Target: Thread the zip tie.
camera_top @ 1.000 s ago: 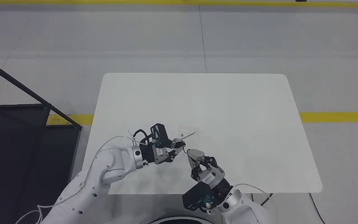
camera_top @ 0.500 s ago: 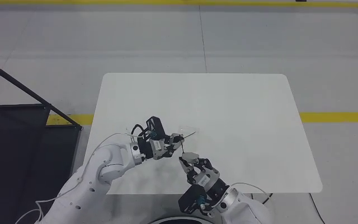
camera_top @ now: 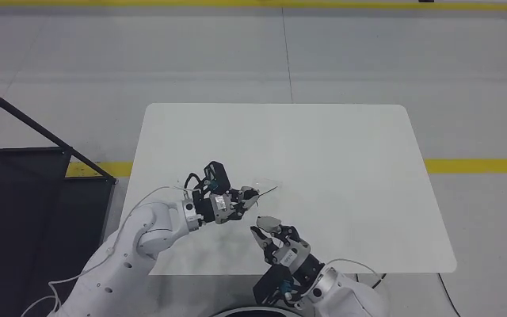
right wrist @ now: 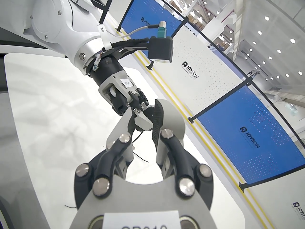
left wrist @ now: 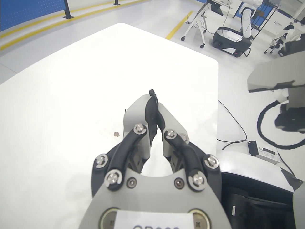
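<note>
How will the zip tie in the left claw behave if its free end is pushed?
Probably bends and springs back: the zip tie is a thin strip jutting unsupported past the left claw. Likely very light, so it may twist in the pinch.

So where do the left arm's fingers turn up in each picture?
Top view: left fingers, over the table's near-left part.
Left wrist view: close up, shut, over the table.
Right wrist view: farther off, beyond the open right fingers.
Shared landmark: the white table.
</note>
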